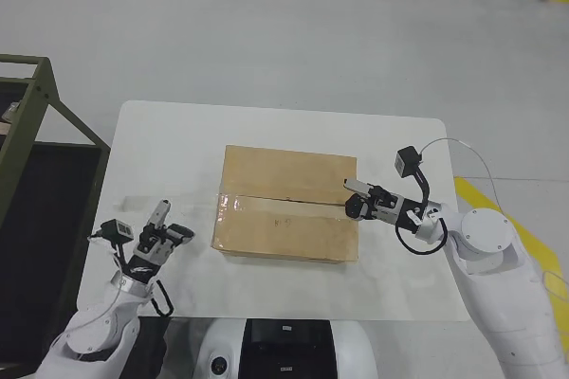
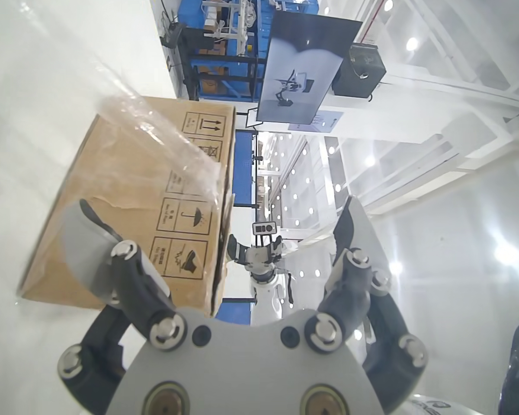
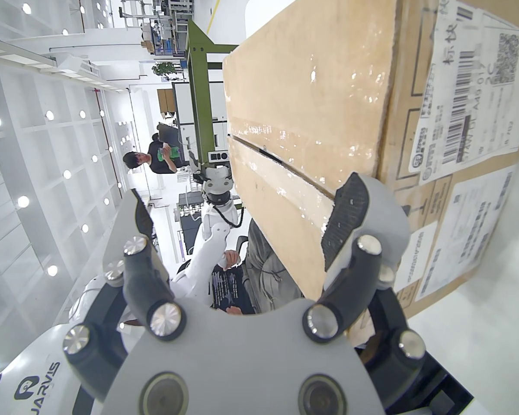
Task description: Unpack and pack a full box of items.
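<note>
- L hand (image 1: 159,230) is hanging at lower left of top view, fingers spread wide w/ nothing btwn them, well apart from left end of box (image 1: 286,202).
- R hand (image 1: 353,199) is sitting at box's right end, centre-right of top view, about level w/ the flap seam. Its fingers are spread too, holding nothing.
- In R wrist view one pad (image 3: 350,213) is lying over the box's top edge by the seam; can't tell if it's touching.
- Box is resting flat mid-worktop (image 1: 266,133), flaps closed.
- Clear tape (image 2: 164,140) is running along the seam & sticking out loose past the end facing L hand.
- Printed label (image 3: 471,101) is showing on the box end facing R hand.
- Green frame (image 1: 38,104) is standing beside the worktop, upper left of top view.
</note>
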Robot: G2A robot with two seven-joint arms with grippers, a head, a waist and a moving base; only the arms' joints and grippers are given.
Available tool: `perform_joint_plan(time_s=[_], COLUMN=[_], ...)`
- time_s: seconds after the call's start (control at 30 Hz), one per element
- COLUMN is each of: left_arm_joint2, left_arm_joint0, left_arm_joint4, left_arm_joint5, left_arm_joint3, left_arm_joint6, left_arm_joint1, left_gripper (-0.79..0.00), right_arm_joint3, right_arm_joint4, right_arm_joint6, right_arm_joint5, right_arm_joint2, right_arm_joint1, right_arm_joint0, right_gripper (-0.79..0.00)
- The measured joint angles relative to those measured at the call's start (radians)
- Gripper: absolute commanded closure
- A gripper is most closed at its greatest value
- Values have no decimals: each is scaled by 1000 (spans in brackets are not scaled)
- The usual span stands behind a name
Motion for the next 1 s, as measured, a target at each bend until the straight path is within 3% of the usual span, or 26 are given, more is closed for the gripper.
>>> perform_joint_plan(time_s=[0.5, 0.73, 0.93, 1.0], left_arm_joint2=[146, 170, 152, 143], left_arm_joint0=[-218, -248, -250, -249], left_arm_joint4=[75, 102, 80, 68], left_arm_joint5=[56, 17, 0, -4], left_arm_joint3=[177, 217, 229, 231], left_arm_joint6=[107, 156, 163, 164], left_arm_joint1=[-30, -42, -48, -50], left_gripper=[-785, -785, -610, -468], right_arm_joint3=[0, 0, 0, 0], right_arm_joint4=[0, 0, 0, 0], right_arm_joint6=[0, 0, 0, 0], right_arm_joint5=[0, 0, 0, 0], right_arm_joint2=[0, 0, 0, 0], right_arm_joint1=[0, 0, 0, 0], right_arm_joint0=[0, 0, 0, 0], right_gripper=[-785, -785, -785, -785])
